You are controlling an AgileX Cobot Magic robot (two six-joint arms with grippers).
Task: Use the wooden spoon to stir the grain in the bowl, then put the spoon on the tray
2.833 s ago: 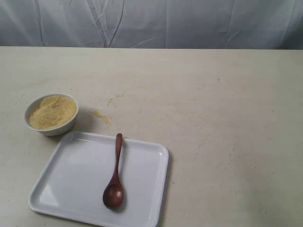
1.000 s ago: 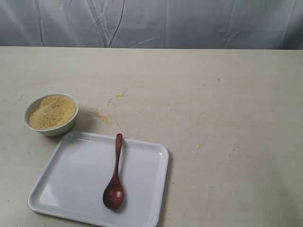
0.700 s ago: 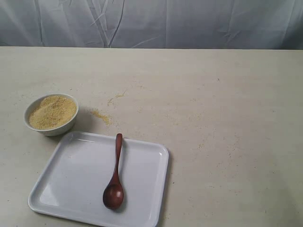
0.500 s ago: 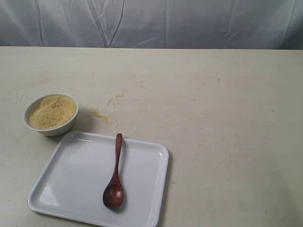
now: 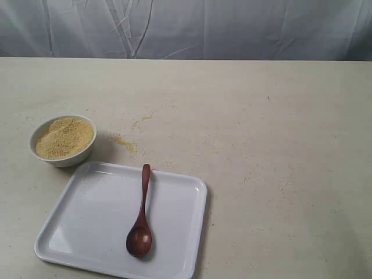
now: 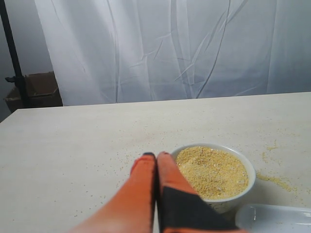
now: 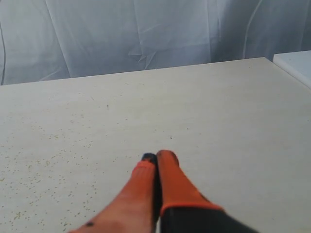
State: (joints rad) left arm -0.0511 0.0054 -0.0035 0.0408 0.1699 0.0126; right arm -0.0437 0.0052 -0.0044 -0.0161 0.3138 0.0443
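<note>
Pressing together empty: jaws of left gripper (image 6: 156, 156), right gripper (image 7: 156, 156).

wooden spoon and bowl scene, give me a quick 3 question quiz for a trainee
1. True or false: the wooden spoon lies on the tray.
2. What does the left gripper hold? A the spoon, B the bowl, C nothing.
3. Fill in: the bowl stands ___ the tray (on / off).

Key: 1 true. 2 C, its jaws are shut and hold nothing. 3 off, it stands on the table beside the tray.
</note>
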